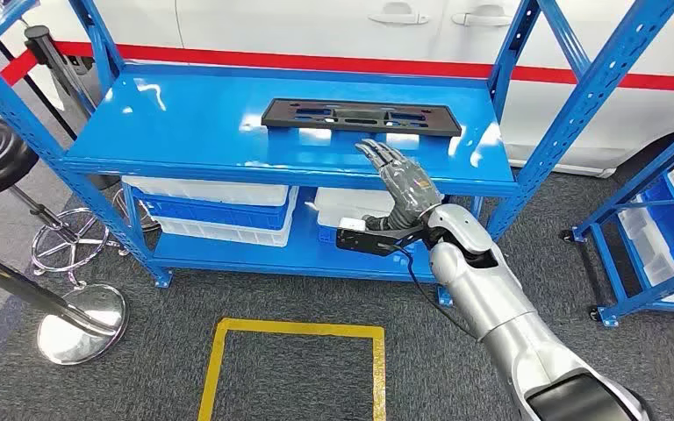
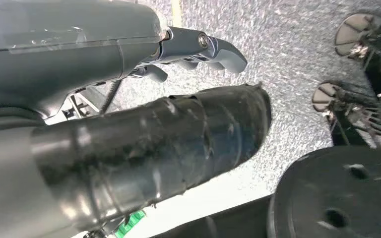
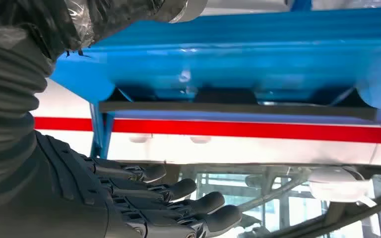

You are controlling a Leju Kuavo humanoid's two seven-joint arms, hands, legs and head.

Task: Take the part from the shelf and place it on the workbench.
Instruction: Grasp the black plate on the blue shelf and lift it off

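The long flat black plastic part (image 1: 357, 115), a slim rectangular frame with several cut-out slots, lay flat on the top board of the blue steel shelf (image 1: 184, 132), toward its far right portion and parallel to the front edge. Its finish was matt and it appeared rigid and light; in the right wrist view it showed as a thin dark strip (image 3: 238, 108) on the glossy blue board.

The right robot hand (image 1: 397, 178) was held above the near edge of that board, just short of the part and not touching it. Its fingers were extended and a little apart, and it held nothing.

In my judgement the step in hand was the reach, not yet a grasp. To do it well, the hand should advance over the part's near long edge around mid-length, so the frame would not tip when lifted. The part lay too flat for a simple pinch from above; fingers hooked through a slot or over the edge would serve better.

The left robot hand (image 2: 198, 47) hung over grey carpet; its fingers were open.
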